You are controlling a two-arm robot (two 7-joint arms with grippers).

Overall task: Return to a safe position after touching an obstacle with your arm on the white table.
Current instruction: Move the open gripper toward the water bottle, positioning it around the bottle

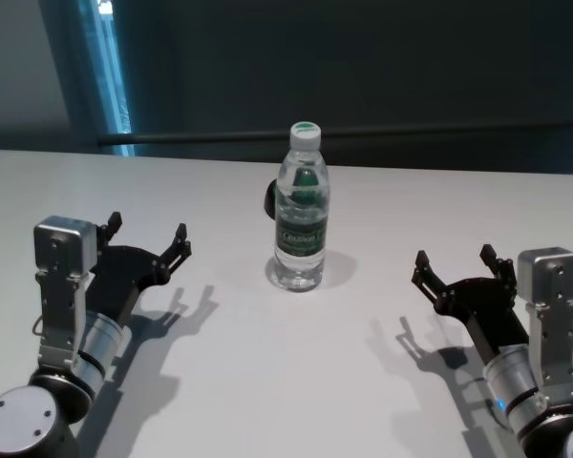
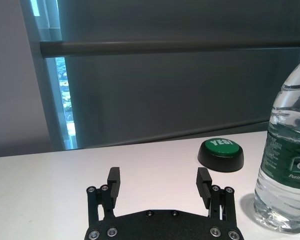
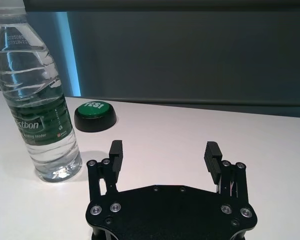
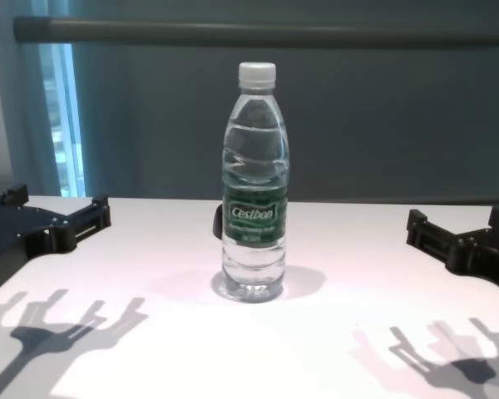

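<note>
The obstacle, a tall clear water bottle [image 1: 300, 212] with a white cap and dark green label, stands upright in the middle of the white table [image 1: 286, 382]. It also shows in the chest view [image 4: 254, 187], the left wrist view [image 2: 286, 155] and the right wrist view [image 3: 36, 102]. My left gripper [image 1: 148, 239] is open and empty, left of the bottle and well apart from it. My right gripper [image 1: 456, 267] is open and empty, right of the bottle and well apart. Both hover low over the table.
A low black disc with a green top [image 2: 221, 154] lies on the table just behind the bottle; it also shows in the right wrist view [image 3: 94, 116]. A dark wall with a horizontal rail [image 4: 258, 33] stands behind the table's far edge.
</note>
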